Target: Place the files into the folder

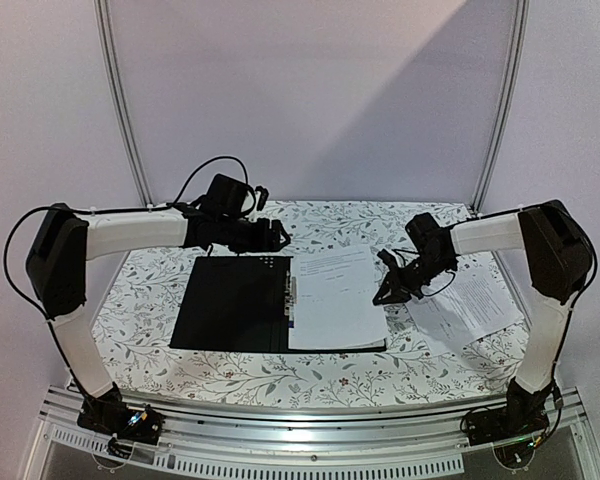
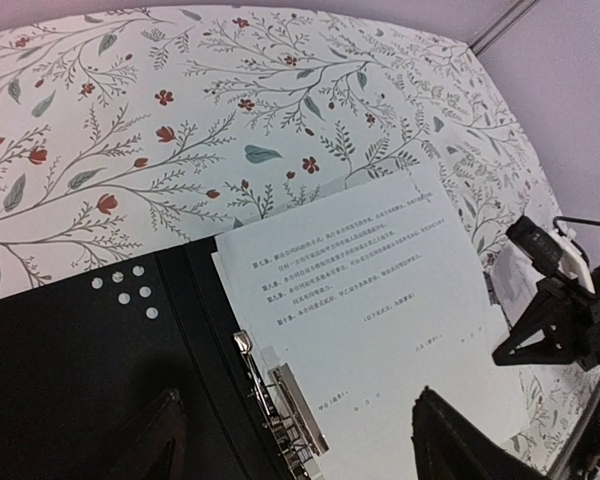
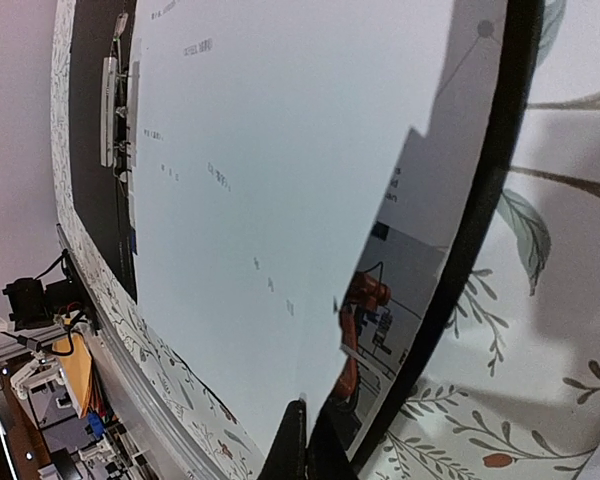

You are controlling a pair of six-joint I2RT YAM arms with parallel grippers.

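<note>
The left gripper hangs with its fingers spread wide and nothing between them. Just below it, on the near side, the folder lies open and flat on the flower-patterned table, black inside showing. In the left wrist view the metal clip on the folder's spine sits under the gap between the two fingers. The bare black half lies under one finger, and a white sheet with fine black lines of text runs out under the other. That sheet covers the half of the folder towards the right gripper, which stands just past the sheet's outer edge, low over the folder's rim. Its fingers are pressed together, their tips right at the outer edge of the white sheet. Whether the paper is nipped between them cannot be told. Directly ahead of those tips a leaflet with colour pictures peeks out from under the white sheet, inside the folder's black edge. On the far side of the right gripper from the folder, more loose sheets lie on the table, outside the folder.
</note>
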